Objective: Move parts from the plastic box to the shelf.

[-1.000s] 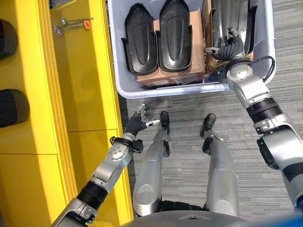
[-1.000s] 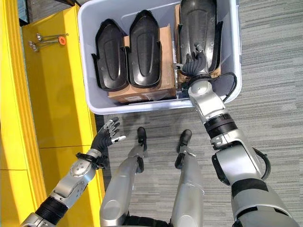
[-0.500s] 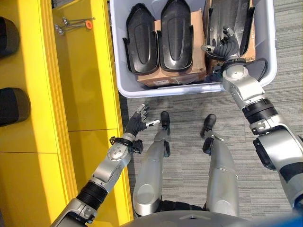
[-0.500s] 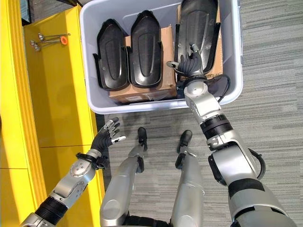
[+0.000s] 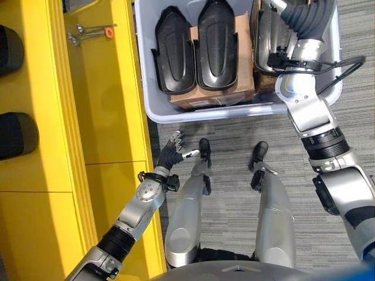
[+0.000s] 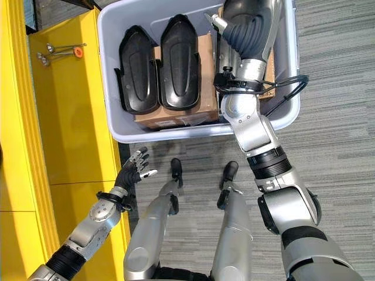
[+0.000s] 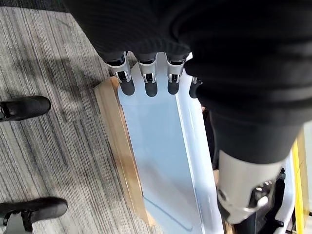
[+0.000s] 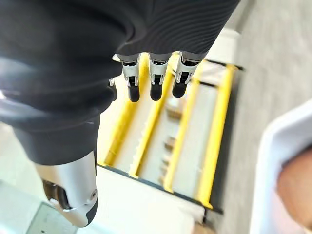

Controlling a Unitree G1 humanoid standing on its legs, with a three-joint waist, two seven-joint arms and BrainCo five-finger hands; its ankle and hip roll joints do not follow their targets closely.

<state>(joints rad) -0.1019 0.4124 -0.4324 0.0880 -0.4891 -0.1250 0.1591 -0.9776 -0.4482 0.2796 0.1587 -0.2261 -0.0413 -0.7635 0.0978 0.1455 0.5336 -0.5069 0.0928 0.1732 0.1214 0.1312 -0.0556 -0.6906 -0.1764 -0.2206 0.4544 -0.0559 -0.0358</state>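
Fingers of the right hand (image 5: 304, 17) point forward above the plastic box (image 5: 153, 99), straight and holding nothing, over the rightmost black part (image 5: 270, 41); two more black parts (image 5: 217, 44) rest on a cardboard carton (image 5: 241, 64) to their left. Right eye view: left hand (image 6: 133, 170), fingers loosely spread and empty, hangs beside the yellow shelf (image 6: 64, 117). Right wrist view: straight fingers (image 8: 153, 78), nothing grasped. Left wrist view: straight fingers (image 7: 146, 78) toward the box wall
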